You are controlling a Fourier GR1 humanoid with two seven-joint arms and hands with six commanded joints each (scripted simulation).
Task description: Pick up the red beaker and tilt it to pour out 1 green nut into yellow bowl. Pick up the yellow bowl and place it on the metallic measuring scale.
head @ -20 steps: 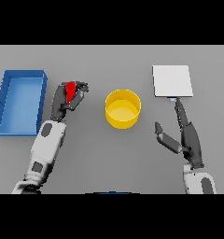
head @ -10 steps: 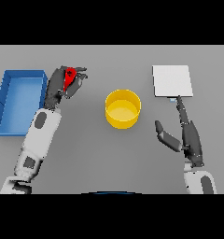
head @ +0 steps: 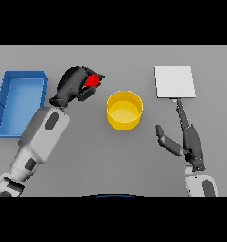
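While the left hand [head: 74,85] grips the red beaker [head: 91,81] beside the yellow bowl [head: 125,110] — right hand [head: 188,139] rests open, empty.

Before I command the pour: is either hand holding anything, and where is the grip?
The left hand is curled round the red beaker, covering most of it; the exact grip spot is hidden. The right hand is open and holds nothing.
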